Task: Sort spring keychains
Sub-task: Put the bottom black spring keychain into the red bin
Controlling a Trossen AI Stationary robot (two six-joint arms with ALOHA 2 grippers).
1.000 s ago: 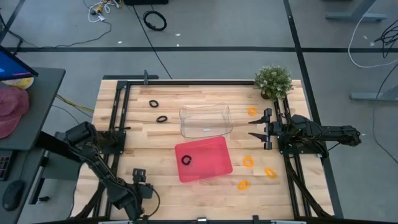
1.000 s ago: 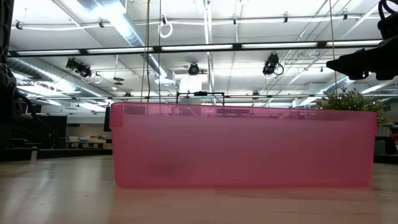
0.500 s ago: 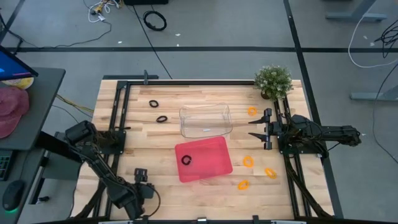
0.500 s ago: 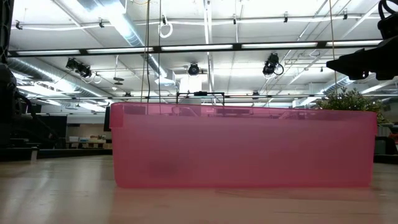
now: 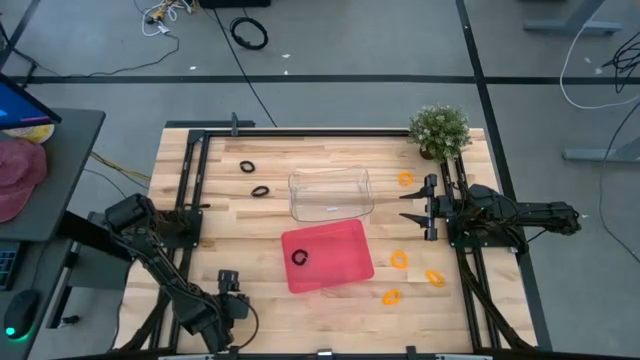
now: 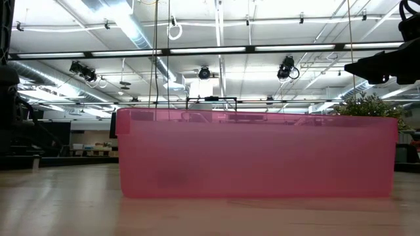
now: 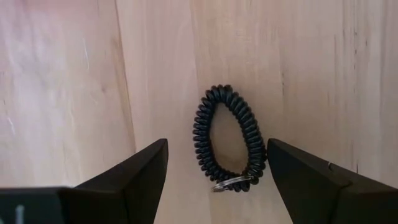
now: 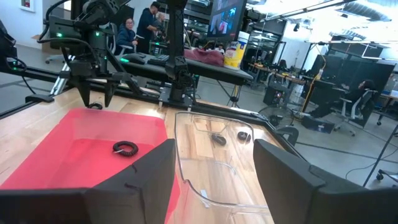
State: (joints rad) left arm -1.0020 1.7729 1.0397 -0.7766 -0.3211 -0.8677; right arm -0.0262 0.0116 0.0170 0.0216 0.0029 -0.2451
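Observation:
My left gripper [image 5: 226, 285] points down over the table's near left part, open. A black spring keychain [image 7: 229, 138] lies flat on the wood between its two fingers, and I see no touch. Another black keychain [image 5: 299, 257] lies in the red tray [image 5: 345, 240]. Two more black ones [image 5: 247, 166] [image 5: 260, 191] lie at the far left of the table. Several orange keychains [image 5: 399, 259] are scattered at the right. My right gripper [image 5: 408, 205] waits level at the table's right side, open [image 8: 214, 155] and holding nothing.
A clear plastic tray [image 5: 330, 193] stands just beyond the red one. A potted plant [image 5: 440, 130] sits at the far right corner. Black frame rails [image 5: 195, 180] run along the table's left and right sides. In the low view the red tray's wall [image 6: 256, 154] blocks the table behind it.
My left gripper has tipped a little while staying in place over the black keychain. Nothing else has moved.

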